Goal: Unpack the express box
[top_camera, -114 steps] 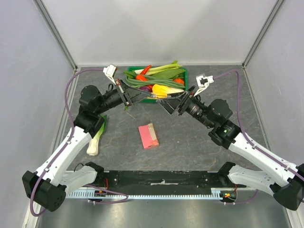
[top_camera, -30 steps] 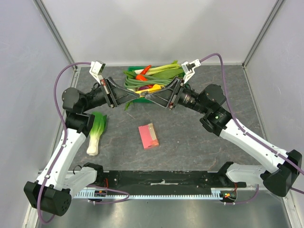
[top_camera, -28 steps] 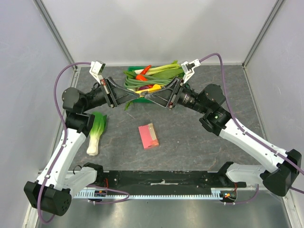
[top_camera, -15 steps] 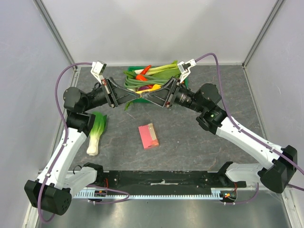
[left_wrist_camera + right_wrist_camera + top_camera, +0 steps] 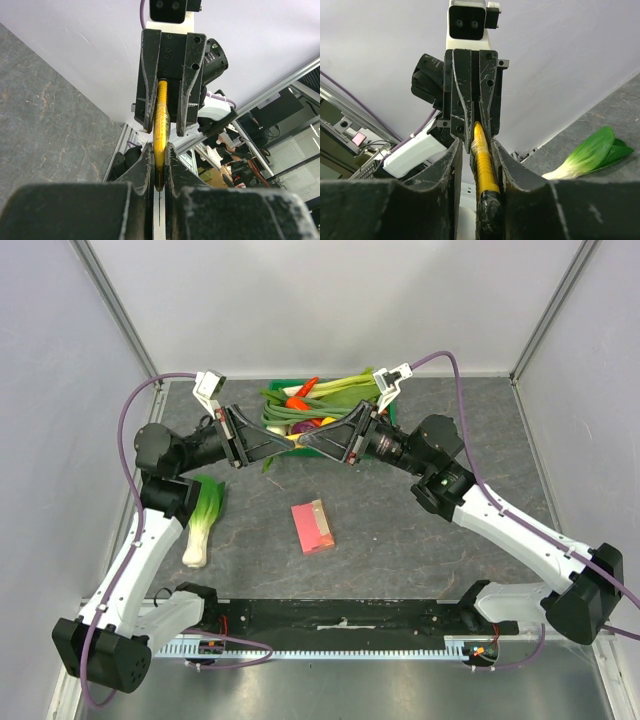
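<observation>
The express box, flat and salmon pink, lies on the grey table, in front of both grippers and untouched. My left gripper and right gripper meet tip to tip in the air in front of the green crate. A slim yellow tool with a black end runs between them. My left gripper is shut on one end. My right gripper stands round the other end, with a gap beside the tool on one side.
The green crate holds several vegetables at the back centre. A bok choy lies on the table beside the left arm and shows in the right wrist view. Grey walls close in the left, right and back.
Both grippers have risen and shifted left since the earliest frame. In the last second my right gripper has slid further left along the yellow tool toward the left gripper. The box has not moved.
</observation>
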Action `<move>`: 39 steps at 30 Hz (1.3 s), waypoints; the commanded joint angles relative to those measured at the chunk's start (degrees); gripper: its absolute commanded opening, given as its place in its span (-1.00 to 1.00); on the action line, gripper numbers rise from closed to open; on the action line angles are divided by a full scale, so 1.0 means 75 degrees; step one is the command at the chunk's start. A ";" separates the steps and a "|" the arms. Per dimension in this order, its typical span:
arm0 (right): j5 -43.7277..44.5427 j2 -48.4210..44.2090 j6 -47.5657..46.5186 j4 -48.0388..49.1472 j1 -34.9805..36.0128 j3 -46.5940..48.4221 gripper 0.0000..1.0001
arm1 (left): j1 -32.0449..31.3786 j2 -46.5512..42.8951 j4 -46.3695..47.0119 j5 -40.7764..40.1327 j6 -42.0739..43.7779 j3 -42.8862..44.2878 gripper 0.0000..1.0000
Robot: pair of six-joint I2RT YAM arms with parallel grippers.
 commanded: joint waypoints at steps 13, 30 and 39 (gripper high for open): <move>-0.0252 -0.0112 -0.0159 0.0085 0.0030 0.0058 -0.62 | 0.0009 0.0203 -0.0019 0.0189 0.0036 0.0143 -0.96; 0.3344 -0.1365 -0.3213 -0.4588 0.0030 -0.0046 -1.00 | 0.0021 -0.0372 -0.6015 -0.3007 0.3316 0.0366 0.87; 0.5852 -0.1683 -0.4413 -0.4230 0.0826 -0.1886 -1.00 | -0.0154 0.0272 -0.5377 -0.3524 0.2264 -0.2759 0.62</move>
